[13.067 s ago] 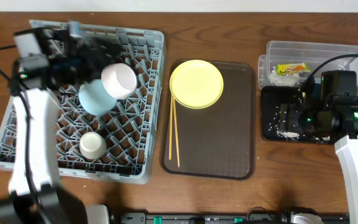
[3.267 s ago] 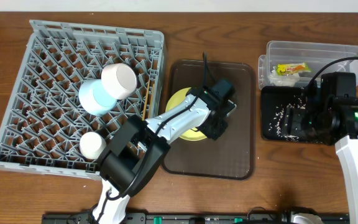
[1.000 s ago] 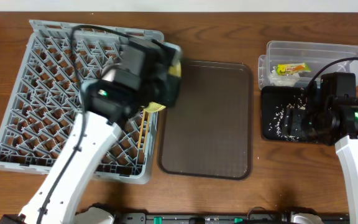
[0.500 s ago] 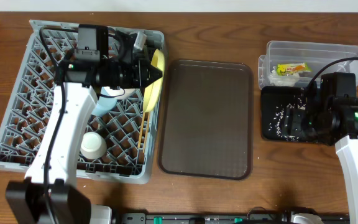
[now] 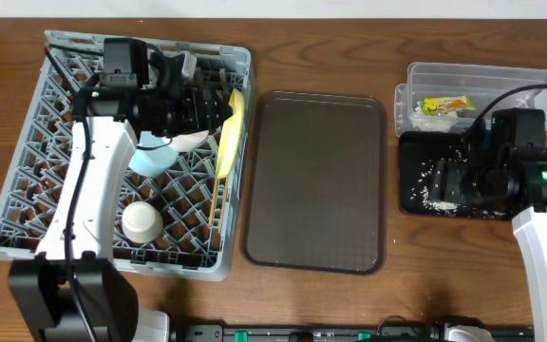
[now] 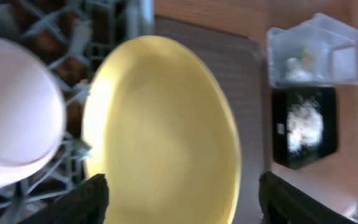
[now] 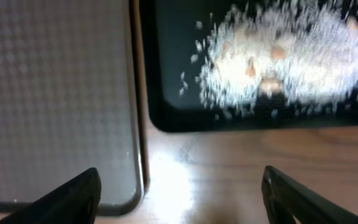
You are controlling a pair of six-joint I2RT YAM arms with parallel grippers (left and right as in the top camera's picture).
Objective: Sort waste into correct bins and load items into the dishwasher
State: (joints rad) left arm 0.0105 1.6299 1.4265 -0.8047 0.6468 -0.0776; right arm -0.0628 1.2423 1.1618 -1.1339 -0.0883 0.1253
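Observation:
The pale-yellow plate (image 5: 228,131) (image 6: 166,130) stands on edge at the right side of the grey dishwasher rack (image 5: 27,204). My left gripper (image 5: 215,114) (image 6: 182,199) is just left of the plate, jaws wide open and clear of it. The light-blue bowl (image 5: 148,158) and the white bowl (image 6: 11,112) are partly under the arm. The chopsticks (image 5: 218,204) lie in the rack. My right gripper (image 5: 449,182) (image 7: 179,205) hangs open and empty by the black tray (image 5: 416,204) of rice grains (image 7: 284,56). The snack wrapper (image 5: 444,104) lies in the clear tub (image 5: 530,76).
A brown serving tray (image 5: 316,180) (image 7: 48,87) lies between the rack and the bins. A small white cup (image 5: 142,220) sits in the rack's front part. Bare wooden table (image 7: 241,162) runs along the black tray's near edge.
My left gripper has opened and let go of the plate, which now stands on edge in the rack. The arm has drawn back slightly. The right arm has not moved.

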